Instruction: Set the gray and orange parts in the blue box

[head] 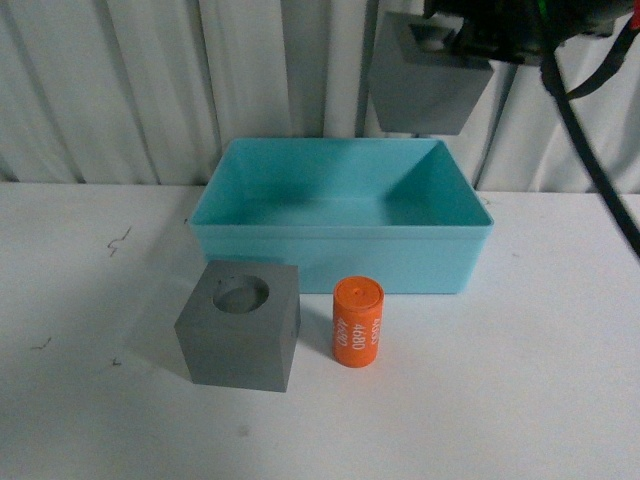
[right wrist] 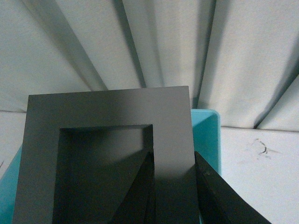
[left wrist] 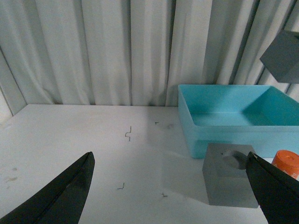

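Two right fingers [right wrist: 217, 198] pinch one wall of the square-recess cube [right wrist: 107, 112]; one dark finger sits inside the recess and the other lies against the outer face, so they are closed narrow on that wall. The cube is off the desk [right wrist: 252, 154] and hangs over the blue box [right wrist: 205, 135], whose turquoise shows past the cube on two sides. Only the right wrist view shows this grip. The front view shows instead where the load hangs: the square-recess cube [head: 425, 80] is tilted, high before the curtain [head: 120, 80], over the far right corner of the blue box [head: 330, 255], with the right arm [head: 510, 25] above it.

The left fingers [left wrist: 60, 196] show in the left wrist view alone; they stand spread wide, high over the desk. The round-recess cube [left wrist: 229, 179] lies beyond and below them; the finger nearer the box overlaps the cube's edge in the picture, but they do not touch. The same view catches the held cube only as a gray corner at the picture's edge.

In the front view the round-recess cube [head: 240, 335] rests on the desk before the box's front wall, toward its left end; the orange cylinder [head: 357, 322] stands upright just beside it on the right, a small gap between them, its white "4680" print facing the camera.
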